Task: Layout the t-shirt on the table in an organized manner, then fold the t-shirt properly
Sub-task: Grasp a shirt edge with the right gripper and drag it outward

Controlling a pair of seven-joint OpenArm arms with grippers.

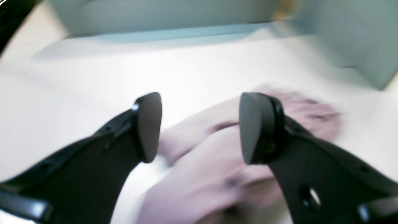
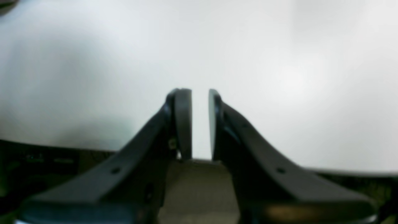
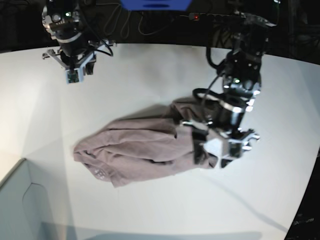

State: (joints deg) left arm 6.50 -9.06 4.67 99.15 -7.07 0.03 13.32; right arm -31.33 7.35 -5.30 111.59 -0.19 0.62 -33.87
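shirt (image 3: 142,147): bunched mid-surface (image 3: 150,75), not yet spread
left jaws (image 1: 200,127): apart above shirt, nothing held
right jaws (image 2: 200,124): narrowly apart, empty, moving, at far left

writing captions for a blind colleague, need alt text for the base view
A crumpled mauve t-shirt lies bunched on a white table. The left gripper, jaws apart, hangs at the shirt's edge nearest its arm; the right gripper is raised at the far side, away from the cloth.
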